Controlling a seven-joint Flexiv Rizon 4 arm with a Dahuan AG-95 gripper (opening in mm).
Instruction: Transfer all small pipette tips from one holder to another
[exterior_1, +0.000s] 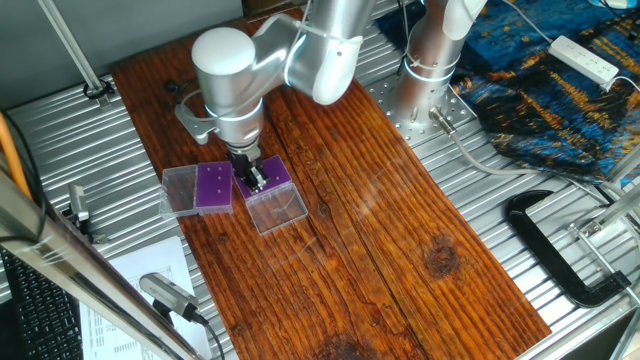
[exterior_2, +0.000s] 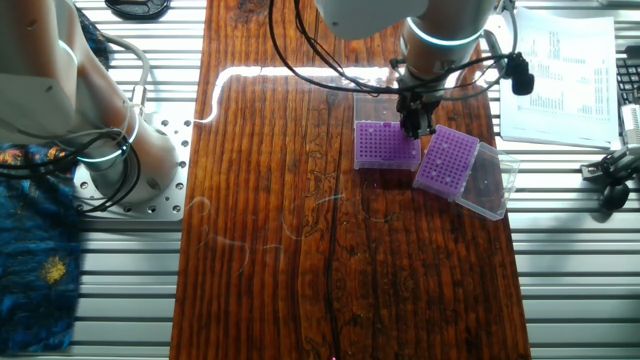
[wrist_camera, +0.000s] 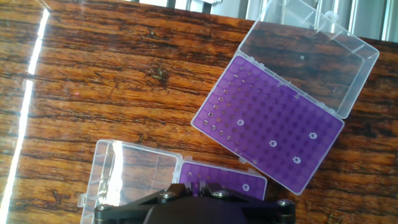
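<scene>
The lighter purple holder lies at the upper right of the hand view with its big clear lid open beyond it. Several small pipette tips show as pale dots in it. The darker, narrower rack sits right under my gripper, and one tip stands in it. In the fixed views my gripper hangs low over this darker rack, beside the lighter holder. My fingertips are hidden by the hand body, with only a narrow slit between the jaws.
The darker rack's clear lid lies open to its left. Both racks rest on a wooden board laid over a ribbed metal table. A black clamp, papers and the arm's base sit around the board.
</scene>
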